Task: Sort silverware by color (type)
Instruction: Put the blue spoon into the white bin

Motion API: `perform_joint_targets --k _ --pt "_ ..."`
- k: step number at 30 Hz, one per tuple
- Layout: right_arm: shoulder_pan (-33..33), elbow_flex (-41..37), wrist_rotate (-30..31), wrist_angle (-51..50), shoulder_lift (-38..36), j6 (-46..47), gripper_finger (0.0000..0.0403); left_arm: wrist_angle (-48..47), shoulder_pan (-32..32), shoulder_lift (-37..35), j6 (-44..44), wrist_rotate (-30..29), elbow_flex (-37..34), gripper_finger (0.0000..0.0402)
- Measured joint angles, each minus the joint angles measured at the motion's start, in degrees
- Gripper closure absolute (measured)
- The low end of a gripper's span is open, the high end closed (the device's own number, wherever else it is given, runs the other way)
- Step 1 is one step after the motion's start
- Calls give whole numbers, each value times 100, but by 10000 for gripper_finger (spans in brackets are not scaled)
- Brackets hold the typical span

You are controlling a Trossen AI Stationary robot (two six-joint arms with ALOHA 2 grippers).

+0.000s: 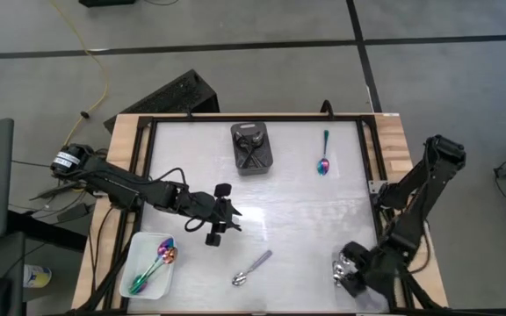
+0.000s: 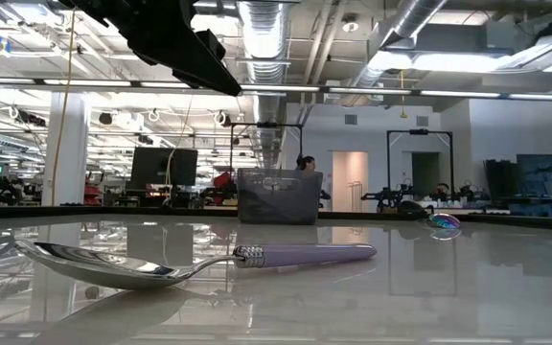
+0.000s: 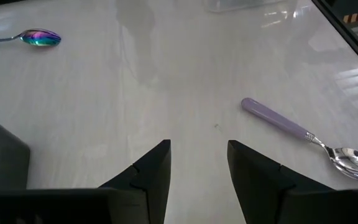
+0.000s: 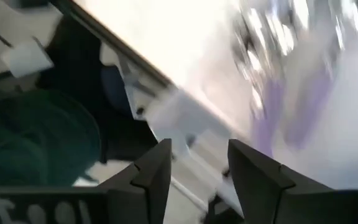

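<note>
Two arms are seen over the white table (image 1: 288, 211). The left gripper (image 1: 219, 219) is held above mid-table, its fingers (image 3: 148, 171) parted with nothing between them. The right gripper (image 1: 350, 272) is placed at the near right corner, beside a cluster of silver spoons (image 1: 344, 266); its fingers (image 4: 151, 168) are spread, nothing visibly gripped. One lilac-handled silver spoon (image 1: 251, 269) is laid loose near the front edge. One rainbow spoon (image 1: 324, 155) lies at the far right. Rainbow spoons (image 1: 155, 266) are gathered in the white tray (image 1: 135, 254), dark spoons (image 1: 251, 149) in the black bin (image 1: 268, 158).
</note>
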Motion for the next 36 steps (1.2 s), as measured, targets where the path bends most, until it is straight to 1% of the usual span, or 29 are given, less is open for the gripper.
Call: perform_joint_targets --k 2,6,10,13,15,17,19,24,26,31,33,36 --pt "-283 0 164 -5 0 -531 228 42 0 0 -6 0 0 258" --pt "-949 0 289 50 2 -1722 235 54 -18 0 -155 2 0 258" --pt "-1630 0 618 331 120 -3334 236 -2 -112 0 -258 4 0 258" --pt "-2202 0 744 238 164 -4475 236 -9 -199 0 -260 4 0 258" --pt "-2635 0 1074 -146 166 -4835 237 -6 -240 0 -262 4 0 258" --pt "-3154 0 1491 -505 157 -5001 237 -4 -273 0 -273 4 0 258" --pt "-3768 0 1691 -918 153 -5168 237 2 -301 0 -338 3 0 258" --pt "-5679 0 1577 -1681 151 -6124 237 -15 -349 0 -413 -3 0 258" --pt "-6536 0 1536 -1658 160 -6521 236 -17 -352 0 -415 -4 0 258" --pt "-8527 -2 980 -1406 164 -7596 221 -23 -352 0 -335 -7 0 258" --pt "-9146 -2 851 -1351 164 -7896 208 -86 -352 0 -286 -9 0 258" --pt "-9830 -2 828 -1356 164 -8142 182 -302 -352 0 -221 -18 0 258"
